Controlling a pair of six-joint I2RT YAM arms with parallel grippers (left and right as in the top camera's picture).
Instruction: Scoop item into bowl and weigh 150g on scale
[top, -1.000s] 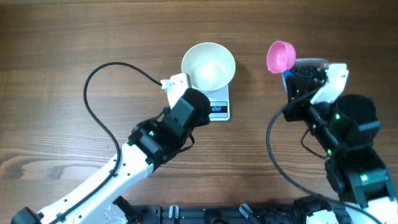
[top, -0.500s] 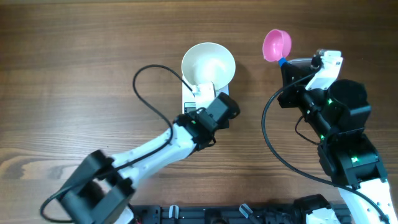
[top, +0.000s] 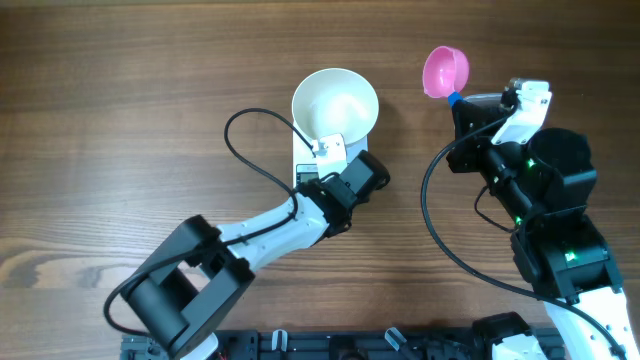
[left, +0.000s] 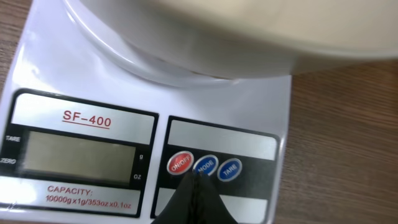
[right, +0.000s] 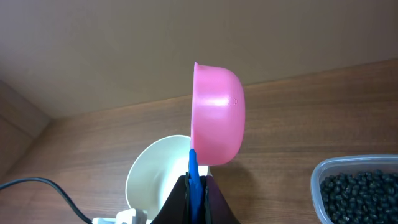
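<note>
Wooden table (top: 120, 90): brown grain, carrying everything below.
Left gripper (left: 194, 182): jaws pressed together and holding nothing; its dark tip sits at the scale's front edge, at the lower rims of the red button (left: 180, 165) and the middle blue button (left: 206, 165).
Scale (left: 249, 112): white, flat, near the table's middle; its display (left: 81, 154) is plain grey.
Bowl (top: 335, 103): white, standing on the scale's back part.
Scoop (top: 446, 71): pink cup on a blue handle, raised to the right of the bowl, well apart from it.
Right gripper (right: 194, 190): closed tight on the scoop's blue handle.
Tub (right: 323, 171): clear plastic, at the far right.
Beads (right: 367, 190): small, black, heaped inside the tub.
</note>
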